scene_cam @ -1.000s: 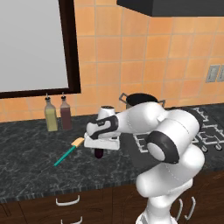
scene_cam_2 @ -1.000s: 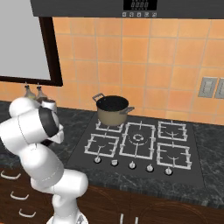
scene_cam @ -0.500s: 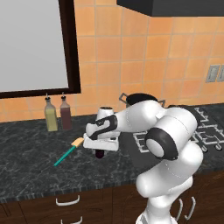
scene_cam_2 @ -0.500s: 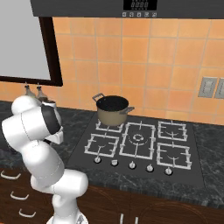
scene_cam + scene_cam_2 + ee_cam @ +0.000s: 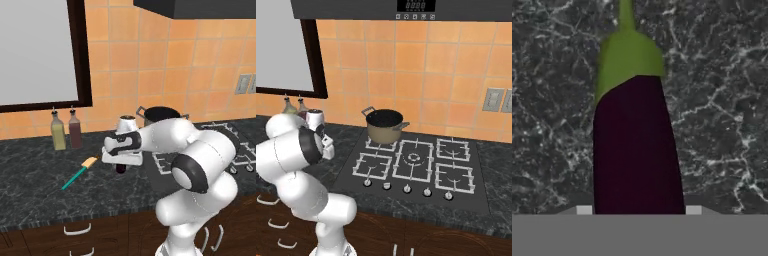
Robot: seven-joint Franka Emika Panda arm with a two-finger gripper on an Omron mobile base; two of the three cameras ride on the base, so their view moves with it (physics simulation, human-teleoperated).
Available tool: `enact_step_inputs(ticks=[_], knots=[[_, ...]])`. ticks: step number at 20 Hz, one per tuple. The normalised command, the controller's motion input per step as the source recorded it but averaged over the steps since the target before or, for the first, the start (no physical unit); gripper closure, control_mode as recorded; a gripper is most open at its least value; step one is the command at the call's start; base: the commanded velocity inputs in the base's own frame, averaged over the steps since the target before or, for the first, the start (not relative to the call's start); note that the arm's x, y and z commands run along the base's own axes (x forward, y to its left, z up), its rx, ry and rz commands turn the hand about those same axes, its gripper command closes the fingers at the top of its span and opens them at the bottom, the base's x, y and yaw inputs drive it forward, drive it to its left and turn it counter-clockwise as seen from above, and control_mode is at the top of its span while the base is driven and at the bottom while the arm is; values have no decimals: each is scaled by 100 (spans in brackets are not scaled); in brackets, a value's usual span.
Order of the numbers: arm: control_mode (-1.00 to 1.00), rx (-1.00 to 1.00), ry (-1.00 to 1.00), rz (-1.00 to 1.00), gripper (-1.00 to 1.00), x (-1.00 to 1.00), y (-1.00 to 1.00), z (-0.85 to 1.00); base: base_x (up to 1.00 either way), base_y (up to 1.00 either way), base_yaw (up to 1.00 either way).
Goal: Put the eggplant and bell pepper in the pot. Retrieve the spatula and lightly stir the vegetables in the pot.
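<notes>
Gripper (image 5: 121, 169): centre of the left base view, low over the black counter (image 5: 35, 175); jaws closed on the eggplant.
Eggplant (image 5: 636, 145): middle of the hand view, green cap toward the top.
Spatula (image 5: 79, 173): left of the gripper, flat on the counter.
Pot (image 5: 385, 126): upper centre of the right base view, on the stove's (image 5: 416, 165) rear left burner.

worktop (image 5: 35, 185): dark stone, bare to the front of end effector (image 5: 121, 167) & on the far side of the spatula.
spatula (image 5: 79, 172): lies flat near end effector, on the window side; low obstacle.
bottles (image 5: 66, 131): two upright at the wall, beyond spatula; block a low pass there.
pot (image 5: 385, 126): stands on hob's back corner, behind end effector toward hob; air above its rim open.
eggplant (image 5: 635, 150): fills gap directly under end effector.
</notes>
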Motion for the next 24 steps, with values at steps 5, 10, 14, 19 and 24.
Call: enact_step_inputs(ticks=[5, 10, 14, 19, 24], knots=[[-100, -1, -22, 0, 100, 1, -79, 100, 0, 0, 0], [-100, 0, -6, 0, 100, 36, -82, 100, 0, 0, 0], [-100, 0, 1, -2, 100, 86, -76, 96, 0, 0, 0], [-100, 0, 18, -3, 100, 100, -62, 52, 0, 0, 0], [-100, 0, 11, 0, 100, 100, -49, 2, 0, 0, 0]])
